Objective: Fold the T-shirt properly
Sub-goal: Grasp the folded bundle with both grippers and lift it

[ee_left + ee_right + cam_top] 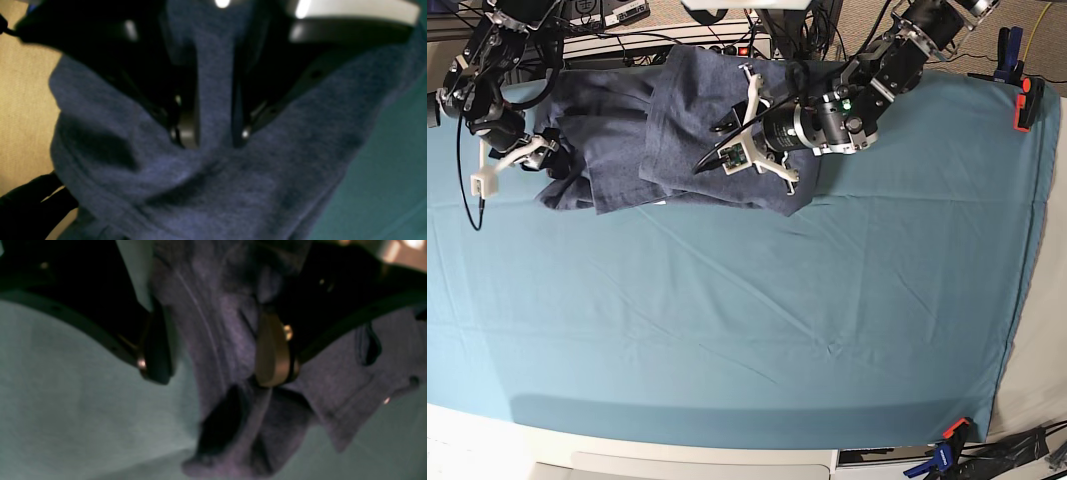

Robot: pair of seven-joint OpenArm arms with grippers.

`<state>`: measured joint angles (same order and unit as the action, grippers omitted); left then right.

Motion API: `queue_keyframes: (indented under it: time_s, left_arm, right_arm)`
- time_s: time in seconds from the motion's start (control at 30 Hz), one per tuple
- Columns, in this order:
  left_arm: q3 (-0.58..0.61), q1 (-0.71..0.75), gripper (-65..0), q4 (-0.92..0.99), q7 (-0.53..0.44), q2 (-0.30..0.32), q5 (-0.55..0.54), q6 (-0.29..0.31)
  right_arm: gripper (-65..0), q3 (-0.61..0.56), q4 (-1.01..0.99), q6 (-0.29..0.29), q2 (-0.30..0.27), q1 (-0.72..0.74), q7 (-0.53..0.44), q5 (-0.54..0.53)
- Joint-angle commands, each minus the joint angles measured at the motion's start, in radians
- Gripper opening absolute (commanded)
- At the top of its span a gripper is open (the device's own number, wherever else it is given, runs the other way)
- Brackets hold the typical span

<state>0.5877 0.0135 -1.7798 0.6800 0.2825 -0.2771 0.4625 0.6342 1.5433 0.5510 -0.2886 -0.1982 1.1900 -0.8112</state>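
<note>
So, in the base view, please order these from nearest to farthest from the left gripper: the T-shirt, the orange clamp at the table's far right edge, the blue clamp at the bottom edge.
1. T-shirt: directly under the left gripper, whose fingers are part open.
2. Orange clamp: at the right edge, near the top.
3. Blue clamp: at the bottom edge, lower right.

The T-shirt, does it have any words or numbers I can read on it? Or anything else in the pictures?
No readable text in any view.
T-shirt: only plain blue-grey cloth shows; no lettering is visible.
Teal table cloth: nothing printed on it.
Arms and gear along the back edge: any labels there are too small and blurred to read.
</note>
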Motion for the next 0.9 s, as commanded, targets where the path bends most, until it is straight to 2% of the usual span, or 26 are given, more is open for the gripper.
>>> queue_keyframes:
  time_s: [0.0, 0.3, 0.5, 0.63, 0.7, 0.77, 0.87]
  left_arm:
    - [-0.003, -0.011, -46.2, -0.017, -0.022, -0.005, -0.014, 0.0]
    - [-0.003, -0.011, -46.2, -0.017, -0.023, -0.005, -0.014, 0.0]
    - [-0.003, -0.011, -46.2, -0.017, -0.022, -0.005, -0.013, 0.0]
    - [-0.003, -0.011, -46.2, -0.017, -0.022, -0.005, -0.013, 0.0]
    - [-0.003, -0.011, -46.2, -0.017, -0.022, -0.005, -0.013, 0.0]
    - [-0.003, -0.011, -46.2, -0.017, -0.023, -0.005, -0.013, 0.0]
    - [-0.003, -0.011, -46.2, -0.017, -0.023, -0.005, -0.013, 0.0]
  right_arm:
    - [-23.9, -0.018, 0.005, 0.003, -0.011, -0.011, 0.049, 0.012]
    - [-24.1, -0.053, 0.005, 0.003, -0.016, -0.024, 0.111, 0.018]
    - [-24.1, -0.053, 0.005, 0.04, -0.016, -0.024, 0.146, -0.006]
    - [-24.1, -0.053, 0.005, 0.044, -0.016, -0.024, 0.149, -0.012]
    - [-27.3, -0.053, 0.005, 0.044, -0.016, -0.024, 0.15, -0.012]
    - [-32.9, -0.053, 0.005, 0.043, -0.016, -0.024, 0.153, -0.016]
    - [-43.2, -0.053, 0.005, 0.044, -0.016, -0.023, 0.173, -0.077]
